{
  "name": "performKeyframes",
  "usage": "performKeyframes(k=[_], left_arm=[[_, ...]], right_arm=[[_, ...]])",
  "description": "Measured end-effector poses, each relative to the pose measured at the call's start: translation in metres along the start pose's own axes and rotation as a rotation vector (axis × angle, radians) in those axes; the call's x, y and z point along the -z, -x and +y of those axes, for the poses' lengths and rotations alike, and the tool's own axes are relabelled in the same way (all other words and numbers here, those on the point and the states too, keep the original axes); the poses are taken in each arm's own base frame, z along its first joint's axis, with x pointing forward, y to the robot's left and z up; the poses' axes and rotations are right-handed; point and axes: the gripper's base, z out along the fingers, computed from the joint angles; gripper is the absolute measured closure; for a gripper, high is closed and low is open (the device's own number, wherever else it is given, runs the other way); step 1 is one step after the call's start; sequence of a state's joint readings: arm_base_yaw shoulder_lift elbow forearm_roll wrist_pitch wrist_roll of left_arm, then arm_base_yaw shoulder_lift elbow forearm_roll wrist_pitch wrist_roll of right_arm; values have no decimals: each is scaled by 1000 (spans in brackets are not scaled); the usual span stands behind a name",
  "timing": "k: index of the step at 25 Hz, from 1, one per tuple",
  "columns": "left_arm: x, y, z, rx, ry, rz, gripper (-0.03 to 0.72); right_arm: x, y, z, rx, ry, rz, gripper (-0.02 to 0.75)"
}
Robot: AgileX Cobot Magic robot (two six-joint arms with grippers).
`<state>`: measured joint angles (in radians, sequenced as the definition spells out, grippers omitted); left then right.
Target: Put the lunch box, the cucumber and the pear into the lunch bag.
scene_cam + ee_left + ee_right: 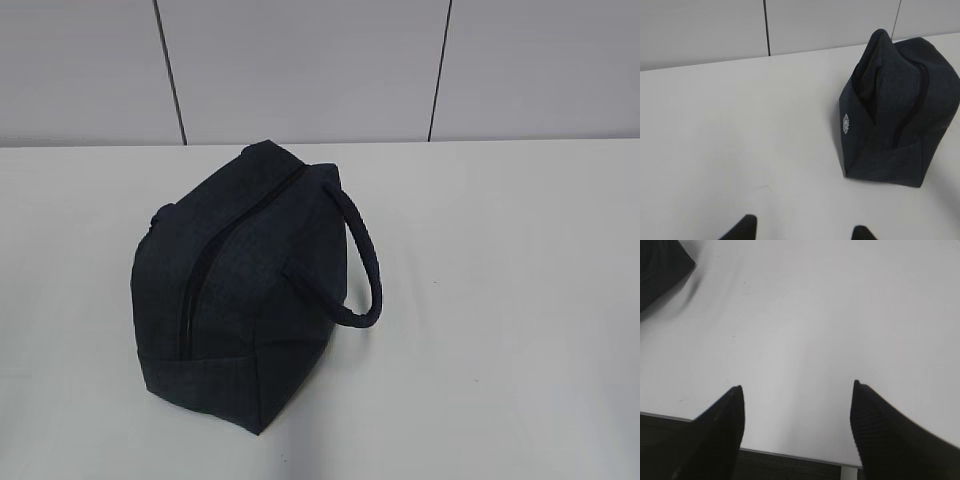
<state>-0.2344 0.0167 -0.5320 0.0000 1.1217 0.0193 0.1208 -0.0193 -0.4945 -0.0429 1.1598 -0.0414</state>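
Note:
The dark navy lunch bag stands on the white table, zipper closed along its top, loop handle hanging to the right. It also shows in the left wrist view at the right, with a small white logo on its end. A corner of it shows in the right wrist view at top left. The lunch box, cucumber and pear are out of view. My left gripper is open and empty over bare table. My right gripper is open and empty above the table's front edge.
The white table runs back to a grey panelled wall. Its front edge shows in the right wrist view, with dark floor below.

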Motion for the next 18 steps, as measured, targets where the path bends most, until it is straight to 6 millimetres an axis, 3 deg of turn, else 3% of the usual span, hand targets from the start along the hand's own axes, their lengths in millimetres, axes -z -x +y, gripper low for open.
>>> performKeyframes(k=[18], left_arm=[[0,0,0,10,0,-2,346]], right_arm=[[0,0,0,0,0,-2,221]])
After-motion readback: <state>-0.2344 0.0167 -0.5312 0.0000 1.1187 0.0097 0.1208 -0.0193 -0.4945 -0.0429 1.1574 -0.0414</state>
